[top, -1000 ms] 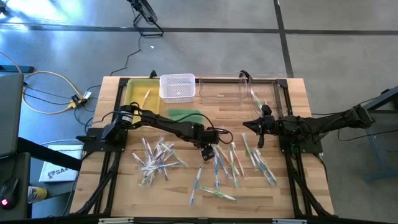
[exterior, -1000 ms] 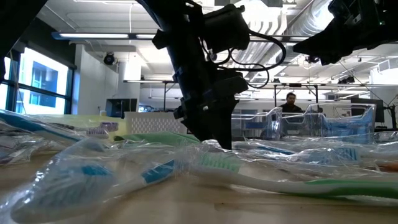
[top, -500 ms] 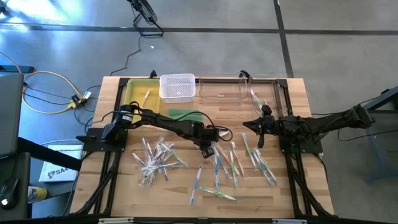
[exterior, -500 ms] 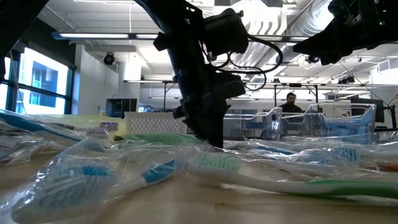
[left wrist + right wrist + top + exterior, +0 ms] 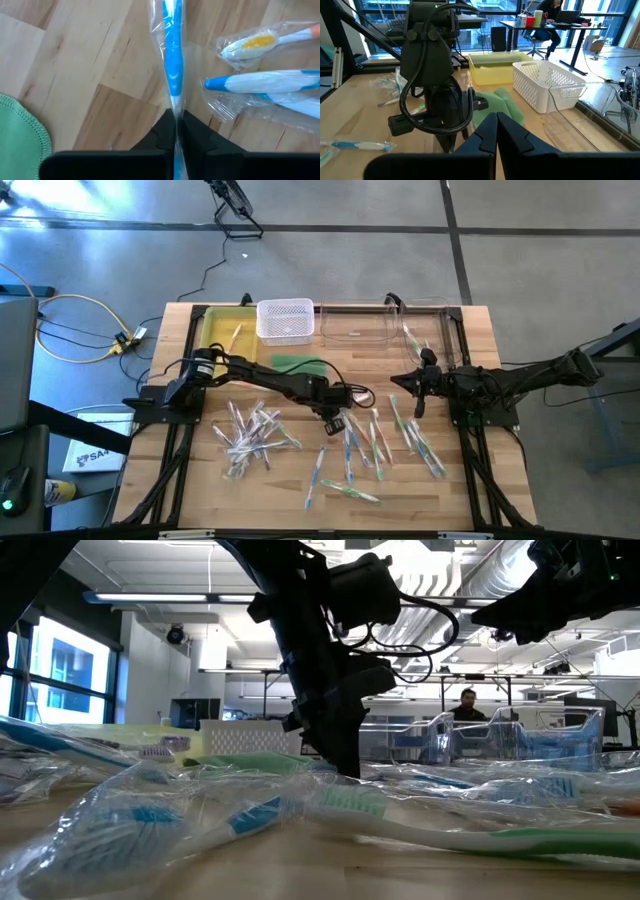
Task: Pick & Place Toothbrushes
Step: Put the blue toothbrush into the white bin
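1. Two arms show in the high view. The left gripper (image 5: 333, 420) is down at the table's middle among the scattered toothbrushes (image 5: 375, 442); the right gripper (image 5: 417, 395) waits just beyond them, fingers shut and empty.
2. Low view: the left gripper (image 5: 335, 755) stands upright, tips at table level amid the wrapped brushes.
3. Left wrist view: the fingers (image 5: 161, 136) are pinched together on a blue wrapped toothbrush (image 5: 173, 60). Its long axis runs straight out ahead of the jaws, gripped near one end.
4. Right wrist view: the yellow tray (image 5: 500, 67), white basket (image 5: 547, 85) and green pad (image 5: 507, 102) lie beyond the left arm. A straight lift seems called for, judged likely.
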Robot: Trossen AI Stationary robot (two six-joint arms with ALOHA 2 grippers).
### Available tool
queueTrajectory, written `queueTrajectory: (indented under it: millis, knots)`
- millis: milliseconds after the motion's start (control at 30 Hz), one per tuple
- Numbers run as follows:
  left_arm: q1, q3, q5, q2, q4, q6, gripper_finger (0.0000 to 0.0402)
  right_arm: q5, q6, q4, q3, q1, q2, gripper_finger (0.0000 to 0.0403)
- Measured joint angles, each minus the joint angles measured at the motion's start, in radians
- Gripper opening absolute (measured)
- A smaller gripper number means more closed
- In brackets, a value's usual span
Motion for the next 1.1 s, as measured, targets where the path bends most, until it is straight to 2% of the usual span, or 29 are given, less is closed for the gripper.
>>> queueTrajectory:
  millis: [233,433,1100]
  knots:
    - [-0.003,-0.001,-0.029,-0.01,-0.022,0.025,0.0008,0.0,0.0,0.0,0.0,0.0,0.0,0.0002]
    - [0.012,-0.004,-0.08,-0.055,-0.104,0.066,0.0003,0.0,0.0,0.0,0.0,0.0,0.0,0.0002]
    - [0.053,-0.001,-0.405,-0.436,-0.321,0.281,0.0001,0.0,0.0,0.006,0.0,0.0,0.0,0.0002]
